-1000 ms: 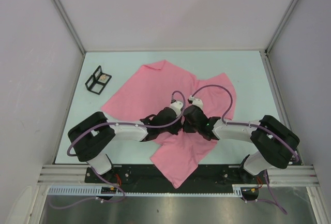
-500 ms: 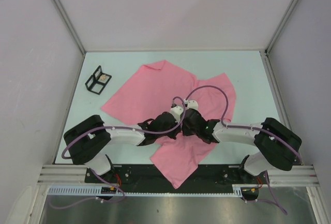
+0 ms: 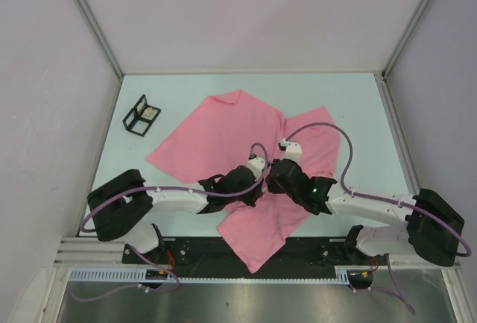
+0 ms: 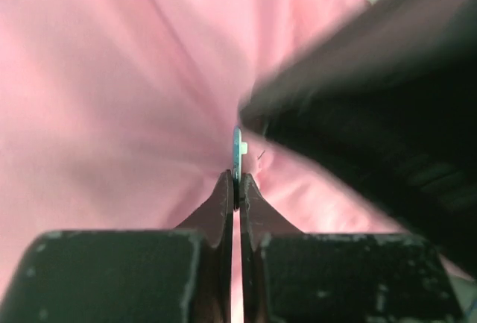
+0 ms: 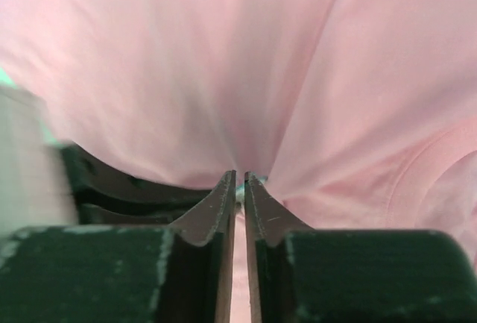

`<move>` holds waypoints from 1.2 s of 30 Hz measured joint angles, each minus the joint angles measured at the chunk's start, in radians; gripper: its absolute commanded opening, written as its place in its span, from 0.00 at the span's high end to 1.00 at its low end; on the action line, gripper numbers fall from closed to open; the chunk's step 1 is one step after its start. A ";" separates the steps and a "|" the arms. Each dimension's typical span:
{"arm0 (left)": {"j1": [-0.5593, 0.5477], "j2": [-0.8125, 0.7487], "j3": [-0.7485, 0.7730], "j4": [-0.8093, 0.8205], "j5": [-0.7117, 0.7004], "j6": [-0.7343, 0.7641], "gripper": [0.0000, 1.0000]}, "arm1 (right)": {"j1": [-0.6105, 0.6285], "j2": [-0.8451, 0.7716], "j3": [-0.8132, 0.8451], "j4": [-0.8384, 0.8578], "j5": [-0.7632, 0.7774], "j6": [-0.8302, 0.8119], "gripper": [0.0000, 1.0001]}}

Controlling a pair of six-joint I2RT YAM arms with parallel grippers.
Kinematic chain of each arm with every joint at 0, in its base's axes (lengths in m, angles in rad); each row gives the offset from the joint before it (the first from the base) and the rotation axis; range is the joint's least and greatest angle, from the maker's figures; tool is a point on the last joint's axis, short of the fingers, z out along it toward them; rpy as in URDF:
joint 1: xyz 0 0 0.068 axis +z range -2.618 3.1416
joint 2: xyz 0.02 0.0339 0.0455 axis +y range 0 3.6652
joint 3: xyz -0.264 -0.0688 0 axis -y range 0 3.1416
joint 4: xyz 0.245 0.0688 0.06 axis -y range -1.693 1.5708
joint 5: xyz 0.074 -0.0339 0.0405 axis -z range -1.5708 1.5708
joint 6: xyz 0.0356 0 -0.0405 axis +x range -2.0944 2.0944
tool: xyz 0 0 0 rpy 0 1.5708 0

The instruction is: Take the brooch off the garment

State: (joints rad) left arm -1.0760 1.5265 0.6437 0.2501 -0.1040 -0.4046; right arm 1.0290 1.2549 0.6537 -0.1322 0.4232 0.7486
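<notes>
At the middle of the pale, smooth surface (image 3: pixel 365 107), a pink shirt (image 3: pixel 216 129) of soft, matte cloth was spread in loose, uneven folds. One corner of it was draped over the near edge.

The two arms were brought together over the near half of the shirt, wrists almost touching. The left hand (image 4: pixel 236 183) was clenched on the brooch (image 4: pixel 237 148). This was a thin, flat, pale blue-green piece seen edge-on, standing up out of the cloth between the tapered black fingertips. The cloth around it was drawn into creases that ran toward that point.

The right hand (image 5: pixel 240 183) was closed just beside it, with only a sliver left between its worn, scuffed fingers. A gathered ridge of the shirt lay below their tips, and broad folds fanned away from it. What lay between those tips could not be made out.

Purple cables (image 3: pixel 313 125) were looped above both wrists.

Bare surface was seen along the far side and to the right of the shirt. A small black frame (image 3: pixel 141 115) stood at the far left, apart from the shirt's edge. The surface was closed in by white walls (image 3: pixel 246 17) on the far, left and right sides.
</notes>
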 measured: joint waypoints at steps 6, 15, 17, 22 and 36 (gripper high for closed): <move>-0.002 0.005 0.008 -0.071 -0.016 0.011 1.00 | -0.071 -0.118 -0.063 0.034 -0.013 0.064 0.72; -0.002 0.005 0.031 -0.140 -0.015 0.049 0.61 | -0.249 -0.196 -0.190 0.037 -0.172 0.066 0.62; 0.004 -0.003 0.039 -0.177 0.021 0.048 0.55 | -0.299 -0.195 -0.196 0.036 -0.269 0.061 0.56; 0.130 -0.158 0.038 -0.275 0.274 -0.018 0.52 | -0.439 -0.216 -0.196 0.016 -0.539 0.084 0.38; 0.425 -0.195 0.024 -0.341 0.509 -0.308 0.55 | -0.087 0.054 0.208 -0.291 -0.310 0.349 0.47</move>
State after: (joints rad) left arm -0.6510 1.3312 0.6682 -0.0914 0.4049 -0.7124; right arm 0.9424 1.3087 0.8616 -0.4236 0.1131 1.0977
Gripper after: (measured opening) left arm 0.412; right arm 0.545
